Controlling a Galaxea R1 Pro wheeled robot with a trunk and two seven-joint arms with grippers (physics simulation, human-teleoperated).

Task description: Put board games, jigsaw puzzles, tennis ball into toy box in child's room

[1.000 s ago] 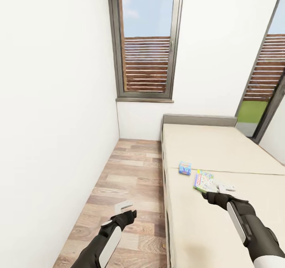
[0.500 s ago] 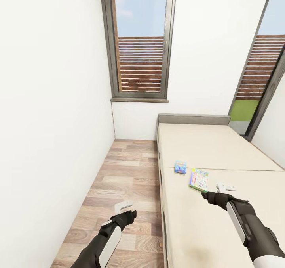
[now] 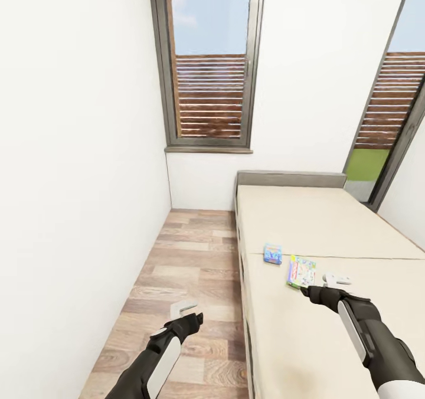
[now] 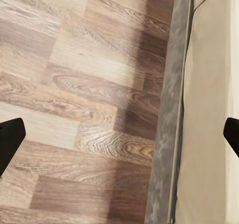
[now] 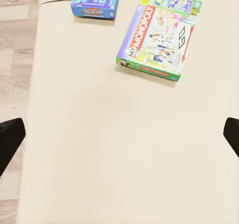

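The room is evenly and brightly lit, with daylight seen through the tall window and a second glazed opening at the right. No hard glare is noticed on the white walls. Only soft, weak shadows are cast: a darker band on the wooden floor beside the bed, and a thin one under the green game box. The box print is sharp. Vertical lines lean outward in the head view.

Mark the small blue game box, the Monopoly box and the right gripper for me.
small blue game box (image 5: 95, 0), right wrist view, middle of its lid.
Monopoly box (image 5: 158, 34), right wrist view, centre of its printed top.
right gripper (image 3: 337, 280), head view, between its fingertips.
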